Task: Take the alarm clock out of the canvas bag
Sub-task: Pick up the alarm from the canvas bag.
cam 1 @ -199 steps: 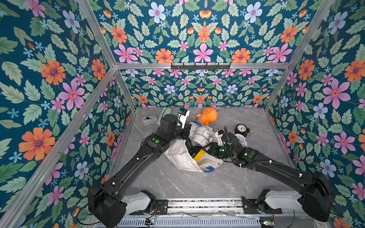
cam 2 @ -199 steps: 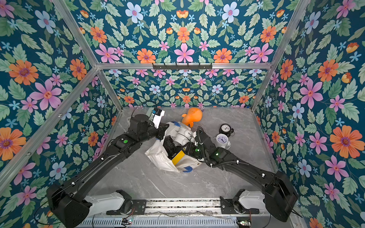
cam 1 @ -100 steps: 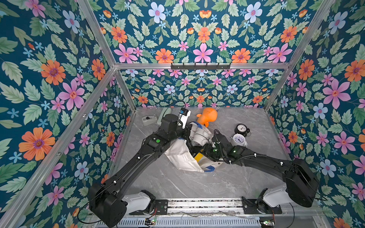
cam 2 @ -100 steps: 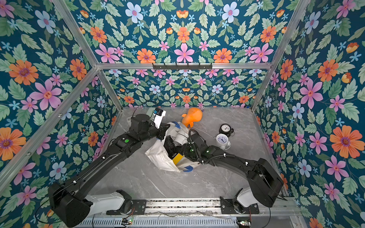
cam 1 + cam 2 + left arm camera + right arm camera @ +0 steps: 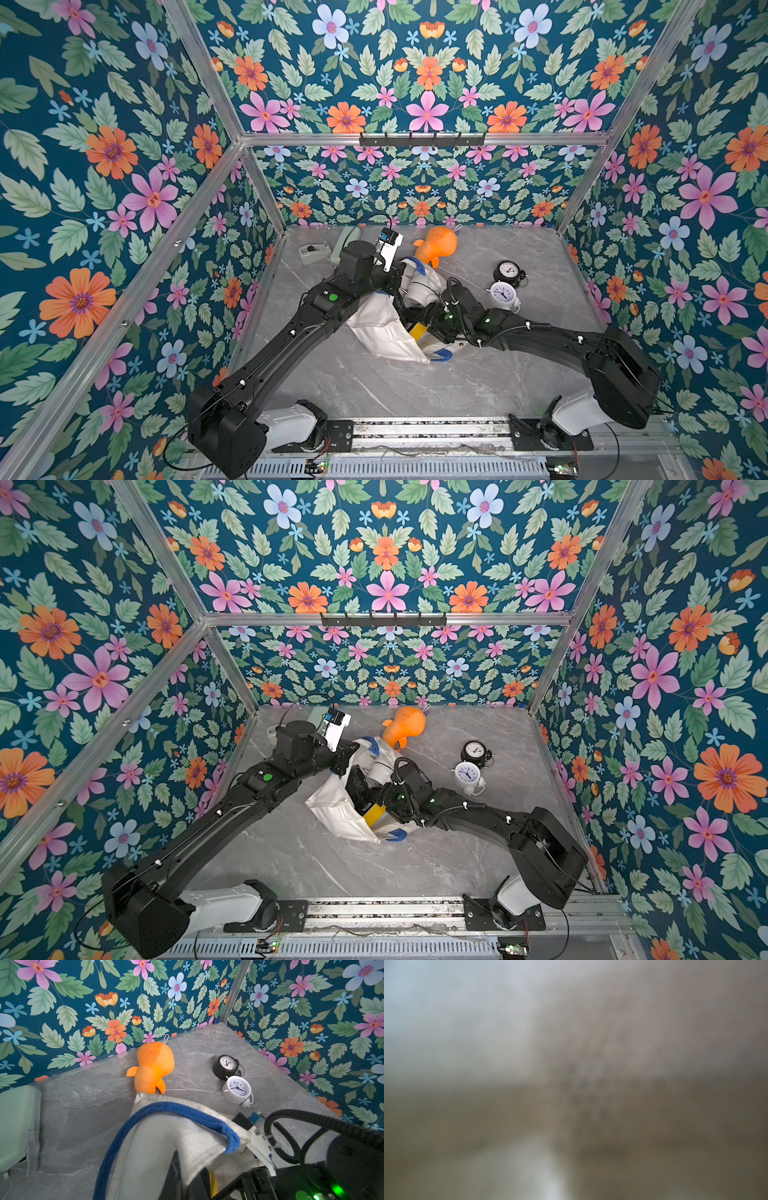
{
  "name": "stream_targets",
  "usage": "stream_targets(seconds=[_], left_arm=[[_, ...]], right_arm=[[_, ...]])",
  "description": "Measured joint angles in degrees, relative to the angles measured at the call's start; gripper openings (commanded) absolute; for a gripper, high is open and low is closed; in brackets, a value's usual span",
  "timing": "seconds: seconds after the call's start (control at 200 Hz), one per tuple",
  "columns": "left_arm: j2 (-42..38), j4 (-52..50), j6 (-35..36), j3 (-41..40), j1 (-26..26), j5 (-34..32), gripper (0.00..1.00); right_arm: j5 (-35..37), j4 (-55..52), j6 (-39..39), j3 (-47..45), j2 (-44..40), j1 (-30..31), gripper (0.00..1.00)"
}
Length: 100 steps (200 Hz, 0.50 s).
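Canvas bag point(image 5: 382, 332) lies on the surface point(image 5: 415, 390), its rim pinched in the left tool point(image 5: 400, 277). Within the last second the right tool point(image 5: 411, 318) has plunged into the bag's mouth, and I cannot tell its spread. The reach for the alarm clock, presumably inside the bag though I cannot make it out, looks underway.

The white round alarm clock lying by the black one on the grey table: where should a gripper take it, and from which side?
Probably across the round case of the white round alarm clock, from above: it lies tilted, dial up, and the black round alarm clock crowds its far side.
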Motion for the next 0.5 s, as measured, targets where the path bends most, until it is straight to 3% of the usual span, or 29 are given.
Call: stream_targets(seconds=[0.5], left_arm=[[-1.7,0.3,0.2,-1.8,0.0,0.7,0.0]], right_arm=[[2.2,-0.8,3.1,2.7,5.8,0.0,0.59]])
